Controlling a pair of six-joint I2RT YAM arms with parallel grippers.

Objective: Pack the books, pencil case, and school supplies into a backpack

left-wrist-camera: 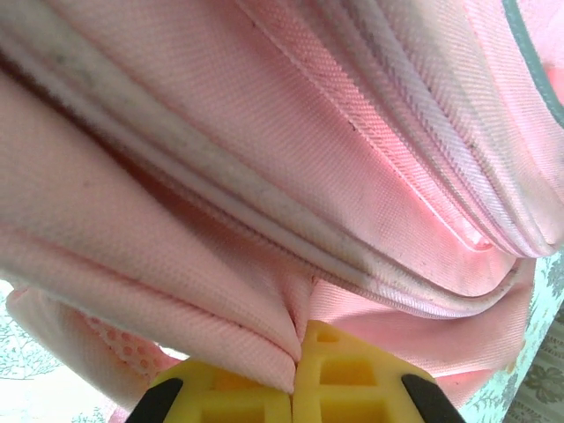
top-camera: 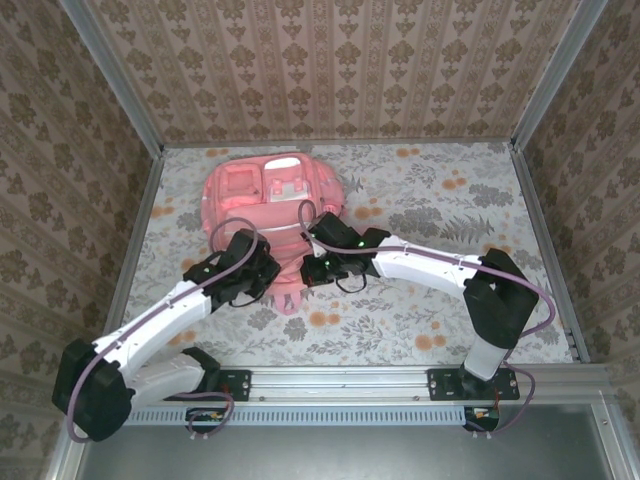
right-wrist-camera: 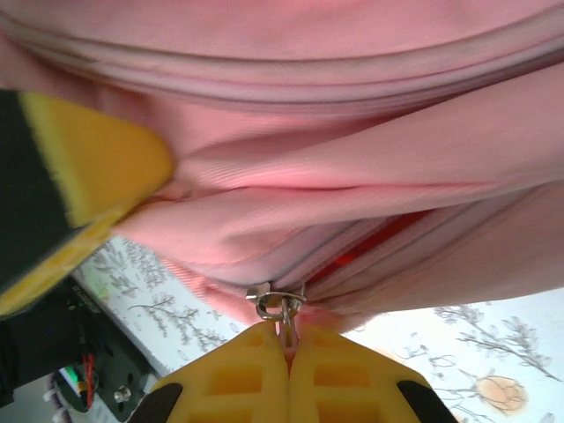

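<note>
Yellow pads of the left tool [left-wrist-camera: 293,374] are clenched on a fold of pink fabric of the backpack [left-wrist-camera: 352,176], below a piped seam. The right tool [right-wrist-camera: 289,352] is pressed together too, grasping the metal zipper pull [right-wrist-camera: 280,304] of a zip with a reddish gap. From above, the backpack lies on the floral tabletop [top-camera: 440,200], both arms meeting at its near edge. Its pale front patch [top-camera: 280,186] is too small to read.

The top camera looks down from behind the arms; both wrist cameras sit close against the backpack [top-camera: 225,195].
</note>
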